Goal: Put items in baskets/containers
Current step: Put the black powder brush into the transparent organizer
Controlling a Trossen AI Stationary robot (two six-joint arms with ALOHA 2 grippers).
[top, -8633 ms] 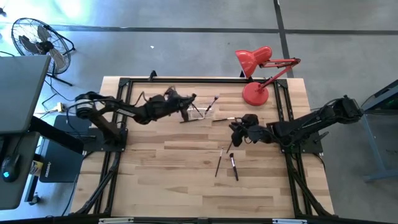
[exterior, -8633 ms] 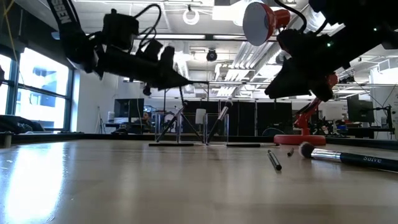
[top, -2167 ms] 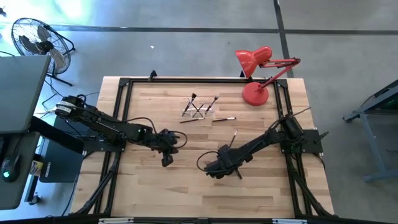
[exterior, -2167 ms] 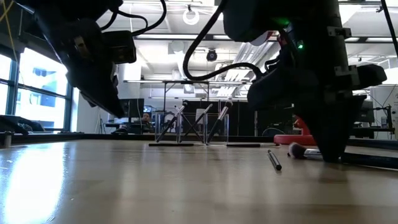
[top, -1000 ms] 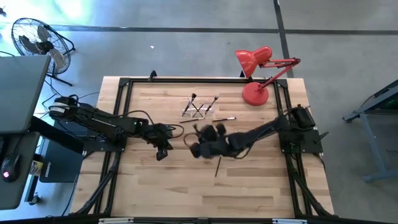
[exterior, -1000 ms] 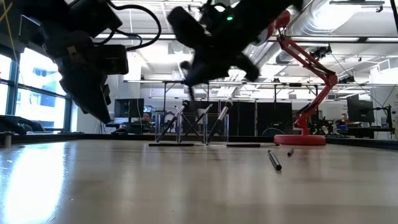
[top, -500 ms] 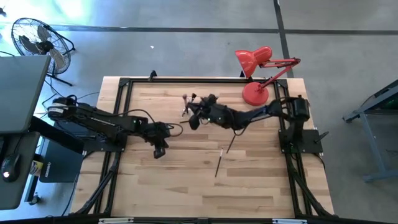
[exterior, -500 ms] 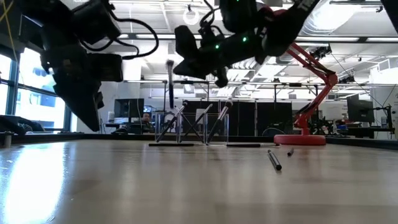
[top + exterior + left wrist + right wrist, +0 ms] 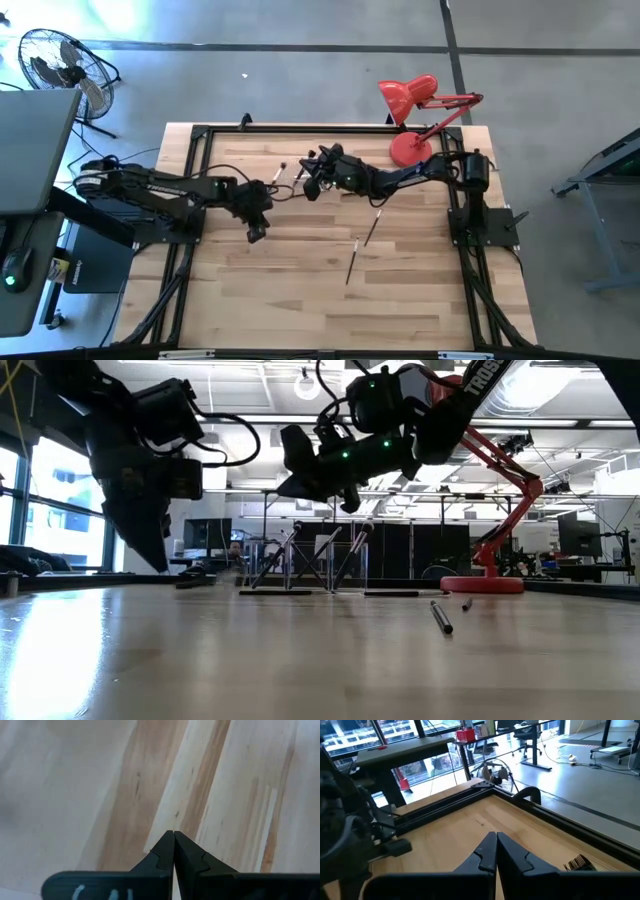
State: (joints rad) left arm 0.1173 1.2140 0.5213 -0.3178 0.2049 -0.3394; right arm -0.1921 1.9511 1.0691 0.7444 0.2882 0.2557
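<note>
Jaws looked pressed together and empty on both arms: with the right gripper (image 9: 309, 186) above the clear holder (image 9: 312, 572) at the desk's (image 9: 250, 300) 12 o'clock and the left gripper (image 9: 254, 235) waiting toward 9, a drop seemed finished, so the next move called for fetching the loose brushes (image 9: 371, 232) near 5 o'clock.

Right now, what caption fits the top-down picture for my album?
Right pincer hovers by the clear holder; two brushes lie on the table.
</note>
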